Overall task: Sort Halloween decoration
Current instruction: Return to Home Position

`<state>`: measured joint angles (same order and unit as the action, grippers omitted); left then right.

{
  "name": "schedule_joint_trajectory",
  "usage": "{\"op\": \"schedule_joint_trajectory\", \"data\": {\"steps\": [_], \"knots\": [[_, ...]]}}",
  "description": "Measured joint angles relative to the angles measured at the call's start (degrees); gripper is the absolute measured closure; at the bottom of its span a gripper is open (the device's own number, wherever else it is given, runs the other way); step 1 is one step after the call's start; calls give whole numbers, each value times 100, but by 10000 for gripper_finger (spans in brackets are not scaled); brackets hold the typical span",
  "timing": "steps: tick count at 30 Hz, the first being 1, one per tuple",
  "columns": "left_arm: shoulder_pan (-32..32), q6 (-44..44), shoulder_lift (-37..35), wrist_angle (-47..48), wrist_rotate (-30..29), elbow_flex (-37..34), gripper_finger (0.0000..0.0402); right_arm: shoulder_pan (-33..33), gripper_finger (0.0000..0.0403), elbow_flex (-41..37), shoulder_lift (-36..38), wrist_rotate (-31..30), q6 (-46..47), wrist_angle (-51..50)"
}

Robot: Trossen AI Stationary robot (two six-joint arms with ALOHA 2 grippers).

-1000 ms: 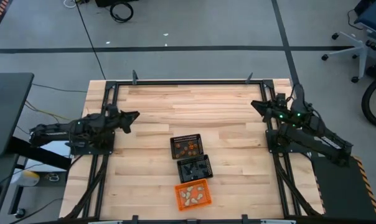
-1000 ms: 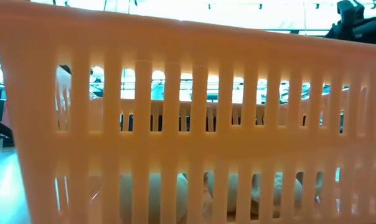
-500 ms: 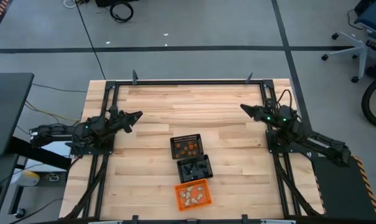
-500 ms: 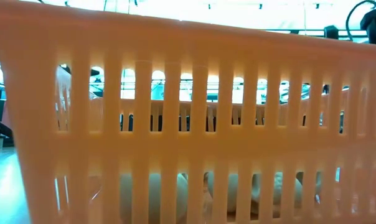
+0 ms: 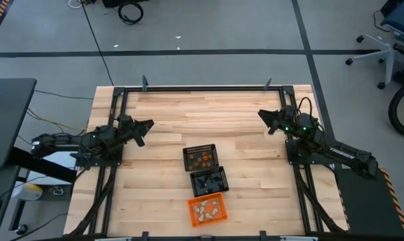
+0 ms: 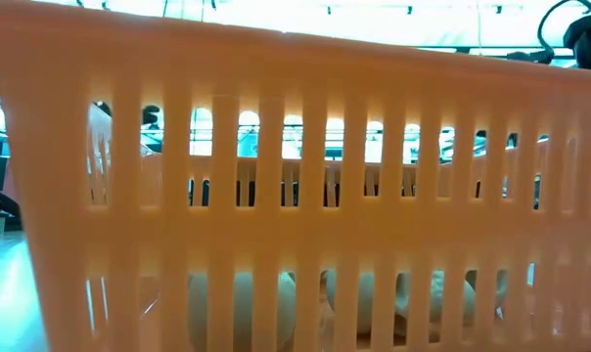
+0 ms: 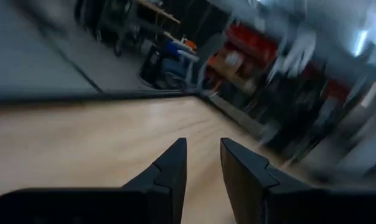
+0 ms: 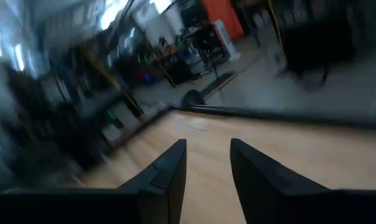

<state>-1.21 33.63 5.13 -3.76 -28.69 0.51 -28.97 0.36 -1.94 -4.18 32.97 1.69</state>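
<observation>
The Halloween decoration lies sorted in three baskets in a row at the table's near middle. Orange trinkets lie in a black mesh basket point(image 5: 200, 158), black ones in a second mesh basket point(image 5: 209, 180), and cream-white ones point(image 6: 266, 308) in the orange basket point(image 5: 206, 209). My left gripper point(image 5: 145, 125) stands at the table's left side, open, pointing level toward the right point(image 7: 203, 155). My right gripper point(image 5: 263, 117) stands at the right side, open, pointing level toward the left point(image 8: 208, 155). Both are far from the baskets, with nothing between their fingers.
The orange basket's slatted wall point(image 6: 295, 196) fills the low view and hides the table behind it. A black frame point(image 5: 202, 87) runs round the table's edges. Bare wood lies between the arms and beyond the baskets.
My right gripper has sunk and gone a little toward the table's left, tipping to level, then kept still. My left gripper has sunk slightly. Both stay open. The baskets and trinkets have not moved.
</observation>
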Motion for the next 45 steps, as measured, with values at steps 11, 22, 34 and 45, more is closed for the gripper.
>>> {"op": "schedule_joint_trajectory", "data": {"steps": [11, 22, 34, 45], "knots": [[0, -4601, 200, 3, -1, 0, 299, 0, 275, 0, -4, 32, -3855, -4], [0, -4623, 200, 5, 0, 0, 299, 0, 275, 0, -4, 36, -3856, -4], [0, -4623, 200, 5, 0, 0, 299, 0, 275, 0, -4, 38, -3855, -4], [0, -4623, 200, 8, 0, 0, 298, 0, 275, 0, -4, 38, -3855, -4]]}}
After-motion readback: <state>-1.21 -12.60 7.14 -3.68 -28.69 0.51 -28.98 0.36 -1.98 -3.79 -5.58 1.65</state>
